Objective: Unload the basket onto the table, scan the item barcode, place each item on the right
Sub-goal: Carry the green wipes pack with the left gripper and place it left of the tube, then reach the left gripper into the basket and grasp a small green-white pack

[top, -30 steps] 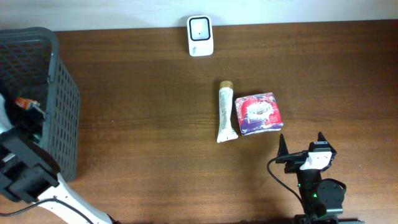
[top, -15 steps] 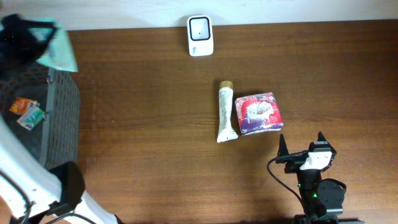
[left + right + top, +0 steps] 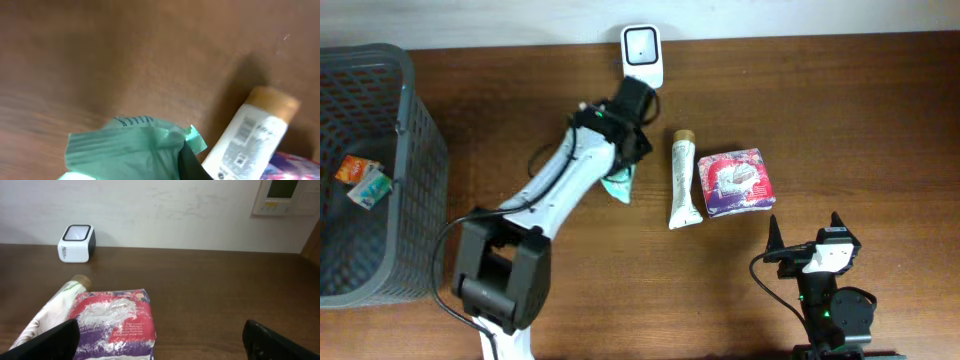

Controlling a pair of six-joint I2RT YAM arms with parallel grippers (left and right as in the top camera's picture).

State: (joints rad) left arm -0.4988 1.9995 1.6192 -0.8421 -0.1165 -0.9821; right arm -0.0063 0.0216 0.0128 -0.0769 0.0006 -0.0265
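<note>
Pinching the green packet (image 3: 618,184) by its edge, as far as I can tell, my left gripper (image 3: 623,166) holds it low over the table (image 3: 860,120). The packet is just left of the white tube (image 3: 684,180) and a short way in front of the barcode scanner (image 3: 641,45) at the back edge.

A second ago my left arm was still down at the basket (image 3: 420,170). Half a second ago it was swinging the packet up over the basket's far corner. Now it reaches across to the middle of the table. I judge the fetching done and the carry almost done. What is left is to let the packet go onto the table.

Only the overhead view shows my whole arm, the scanner and the basket together, with a small orange packet (image 3: 362,178) still inside the basket. It does not show how my fingers meet. My left wrist view does better: one dark finger (image 3: 189,162) lies against the crumpled green film, with blurred print I cannot read as a barcode, and the tube's cap is beside it. No scanner is in that view. My right wrist view has the scanner, the tube and the purple pack (image 3: 112,322), but not the packet. My right gripper (image 3: 165,342) rests near the front edge, spread wide around nothing.
</note>
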